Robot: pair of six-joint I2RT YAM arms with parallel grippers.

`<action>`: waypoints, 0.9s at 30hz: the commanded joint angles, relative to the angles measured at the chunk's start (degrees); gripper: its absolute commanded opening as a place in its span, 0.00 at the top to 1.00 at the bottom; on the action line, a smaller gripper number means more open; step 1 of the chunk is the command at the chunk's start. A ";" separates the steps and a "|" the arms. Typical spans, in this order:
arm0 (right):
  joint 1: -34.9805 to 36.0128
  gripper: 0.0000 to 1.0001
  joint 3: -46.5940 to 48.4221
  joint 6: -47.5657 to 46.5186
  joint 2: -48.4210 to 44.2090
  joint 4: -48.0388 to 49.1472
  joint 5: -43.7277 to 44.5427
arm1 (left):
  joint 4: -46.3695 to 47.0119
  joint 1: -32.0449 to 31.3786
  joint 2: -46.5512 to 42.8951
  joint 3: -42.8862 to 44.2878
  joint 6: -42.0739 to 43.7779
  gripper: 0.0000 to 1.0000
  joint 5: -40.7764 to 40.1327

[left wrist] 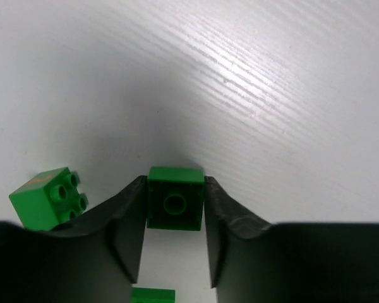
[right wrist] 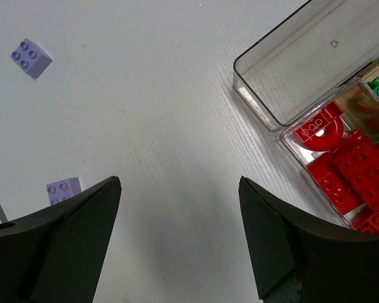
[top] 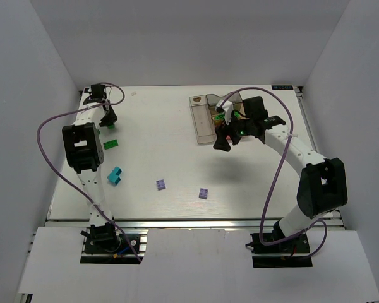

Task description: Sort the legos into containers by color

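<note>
The left gripper (left wrist: 175, 184) presses its matte black fingers (left wrist: 127, 218) against both sides of a green brick (left wrist: 175, 203). The brick sits squarely between the tips on the white table (left wrist: 252, 82), at the table's far left, with a round ring on the face turned to the wrist camera. A second green brick (left wrist: 47, 199), glossy and four-studded, lies tilted just beside one finger. The edge of another green piece (left wrist: 153, 295) shows between the fingers, nearer the wrist. Fine parallel ridges run across the tabletop.

Across the table, the right gripper (right wrist: 180, 183) hangs with its jaws wide and nothing between them, above bare table near a corner of the containers (right wrist: 265, 113). These are clear plastic bins with rounded rims, joined in one block. Red bricks (right wrist: 354, 170) crowd the compartment next to the long narrow one. Two lilac bricks (right wrist: 30, 57) lie well apart on the open table. In the overhead view, two teal bricks (top: 115, 176) lie touching, near the left arm.
</note>
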 commanded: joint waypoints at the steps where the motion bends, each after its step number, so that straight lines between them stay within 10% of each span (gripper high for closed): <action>1: -0.21 0.20 -0.23 -1.02 -2.12 0.19 0.30 | 1.36 0.40 0.07 2.77 0.30 0.56 1.82; 6: -0.38 0.20 -0.49 -1.72 -2.38 0.72 0.91 | 1.97 -0.12 -3.18 1.19 -1.37 0.79 5.51; 17: -4.69 0.15 -6.81 13.48 -9.06 21.45 12.61 | 22.53 -12.58 -22.07 -15.33 -11.04 0.89 34.86; 18: -5.04 0.18 -6.47 13.57 -8.89 21.29 11.56 | 25.32 -14.26 -22.78 -16.38 -11.83 0.89 35.48; 22: -8.19 1.00 -2.43 17.25 -5.82 16.73 6.80 | 31.84 -21.29 -23.75 -19.12 -18.05 0.89 38.12; 27: -10.40 1.00 0.04 20.34 -4.14 13.37 5.75 | 32.65 -29.72 -13.84 -4.91 -19.75 0.89 36.90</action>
